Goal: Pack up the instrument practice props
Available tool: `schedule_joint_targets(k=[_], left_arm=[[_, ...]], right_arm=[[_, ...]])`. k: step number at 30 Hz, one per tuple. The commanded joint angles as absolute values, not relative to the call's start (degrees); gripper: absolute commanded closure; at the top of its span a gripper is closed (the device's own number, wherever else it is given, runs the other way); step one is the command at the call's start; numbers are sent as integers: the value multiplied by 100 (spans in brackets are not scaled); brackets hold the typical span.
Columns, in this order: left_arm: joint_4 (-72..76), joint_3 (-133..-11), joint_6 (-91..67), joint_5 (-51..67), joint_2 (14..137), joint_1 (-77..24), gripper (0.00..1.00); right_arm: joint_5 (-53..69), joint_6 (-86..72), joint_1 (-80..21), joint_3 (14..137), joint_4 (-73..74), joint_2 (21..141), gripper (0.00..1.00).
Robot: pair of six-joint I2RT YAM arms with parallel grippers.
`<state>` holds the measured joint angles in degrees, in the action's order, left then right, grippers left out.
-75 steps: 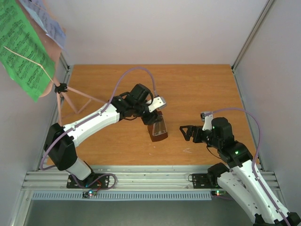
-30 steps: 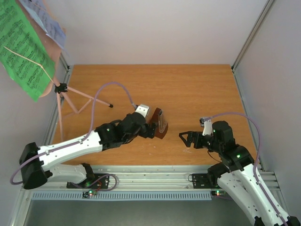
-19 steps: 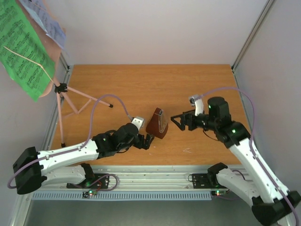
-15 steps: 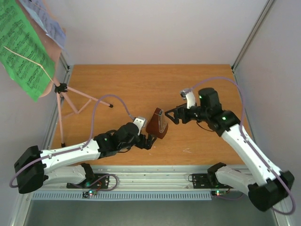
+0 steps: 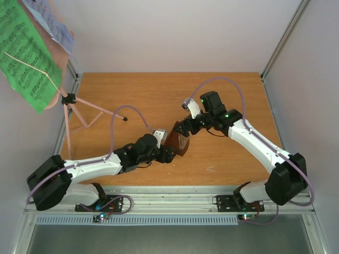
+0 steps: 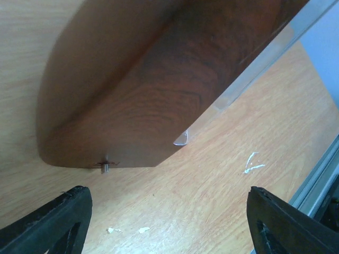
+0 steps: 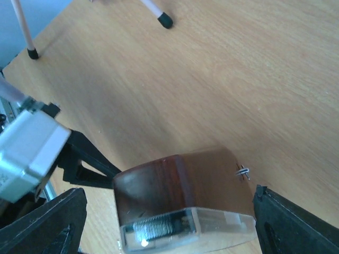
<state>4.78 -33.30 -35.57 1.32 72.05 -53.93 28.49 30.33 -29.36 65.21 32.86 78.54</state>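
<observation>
The reddish-brown metronome [image 5: 178, 142] with its clear cover stands on the table [image 5: 228, 90] between my two grippers. My left gripper [image 5: 167, 154] is open at its near-left side; in the left wrist view the metronome [image 6: 159, 79] lies just beyond the gripper's [image 6: 169, 219] spread fingertips. My right gripper [image 5: 183, 128] is open over the far side. In the right wrist view the metronome [image 7: 180, 185] sits between the gripper's [image 7: 169, 225] wide fingers, with a gap on the left. The pink music stand [image 5: 68, 114] at far left carries green sheets [image 5: 26, 53] and a white sheet [image 5: 52, 21].
Two stand feet [image 7: 166, 21] rest on the wood beyond the metronome. Grey walls close in the table on the left, back and right. A metal rail [image 5: 159, 201] runs along the near edge. White scuffs [image 6: 251, 161] mark the wood near the left gripper.
My right arm has swung left and forward from the right side to the metronome. The left gripper let go of it, pulled back a little, then returned beside it. The metronome stays put.
</observation>
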Motion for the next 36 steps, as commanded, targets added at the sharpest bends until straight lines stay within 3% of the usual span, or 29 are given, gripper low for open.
schedule_joint_targets(k=[1, 9, 26, 36], left_arm=[[1409, -3361, -3540, 456, 7632, -5379, 21], [1006, -3551, -3472, 13, 8085, -5385, 27], [3408, -2888, -3381, -1227, 9019, -5783, 28], [4343, -2710, -3479, -1044, 9582, -5783, 24]], right_arm=[[2931, 3303, -3061, 6719, 3173, 8086, 15], [2447, 3277, -3143, 6691, 3157, 8351, 31], [1657, 2630, -3330, 6320, 3109, 7999, 39], [1676, 2500, -3327, 6298, 3097, 7941, 40]])
